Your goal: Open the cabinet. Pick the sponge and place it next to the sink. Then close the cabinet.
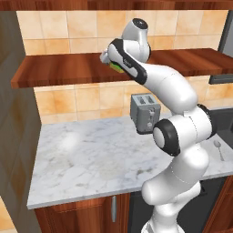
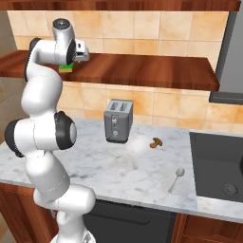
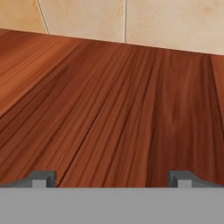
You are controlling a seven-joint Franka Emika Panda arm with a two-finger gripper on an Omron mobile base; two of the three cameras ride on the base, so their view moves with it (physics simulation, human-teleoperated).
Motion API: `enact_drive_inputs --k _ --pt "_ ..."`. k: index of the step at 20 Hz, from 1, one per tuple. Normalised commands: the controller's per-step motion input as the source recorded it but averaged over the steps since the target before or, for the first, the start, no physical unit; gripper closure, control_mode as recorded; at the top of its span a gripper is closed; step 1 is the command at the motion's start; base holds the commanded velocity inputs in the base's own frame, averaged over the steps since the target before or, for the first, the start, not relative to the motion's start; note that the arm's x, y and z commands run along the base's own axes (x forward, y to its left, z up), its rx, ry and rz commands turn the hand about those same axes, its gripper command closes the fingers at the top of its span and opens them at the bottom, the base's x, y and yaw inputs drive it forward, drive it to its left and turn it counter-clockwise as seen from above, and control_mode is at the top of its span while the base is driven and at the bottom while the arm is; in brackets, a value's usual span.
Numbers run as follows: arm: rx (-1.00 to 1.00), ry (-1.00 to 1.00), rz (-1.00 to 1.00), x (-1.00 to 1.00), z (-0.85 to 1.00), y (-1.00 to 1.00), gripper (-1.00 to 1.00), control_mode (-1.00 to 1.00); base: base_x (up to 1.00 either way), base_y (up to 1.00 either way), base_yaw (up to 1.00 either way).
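Sponge [image 2: 66, 68]: on cabinet [image 2: 142, 69] shelf, just under gripper [image 3: 112, 178].
Gripper: fingers spread wide, holding nothing.
Risk: closing too high would likely miss the flat sponge.
Sink [image 2: 218, 166]: far right, well apart.

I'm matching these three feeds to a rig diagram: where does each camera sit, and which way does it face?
Left base view: behind the arm on its left, looking forward and down at the counter, toaster and cabinet; the arm rises lower right.
Right base view: behind on its right, adding the sink; the arm rises lower left, hand beside the sponge.
Hand view: on the hand, looking along the gripper over the shelf planks toward the wall tiles.
Both base views share toaster, spoon and cabinet.
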Motion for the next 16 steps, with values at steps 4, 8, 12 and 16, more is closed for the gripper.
enact_drive_inputs --k 4,8,12,16 --pt "0.00 0.00 0.00 -0.15 -0.01 -0.02 -1.00 -1.00 0.00 0.00 0.00" --pt "0.00 0.00 0.00 -0.16 -0.07 0.09 -1.00 -1.00 0.00 0.00 0.00" --pt "0.00 0.00 0.00 -0.10 -0.07 0.10 -1.00 -1.00 0.00 0.00 0.00" --pt "0.00 0.00 0.00 -0.05 -0.06 -0.01 -1.00 -1.00 0.00 0.00 0.00"
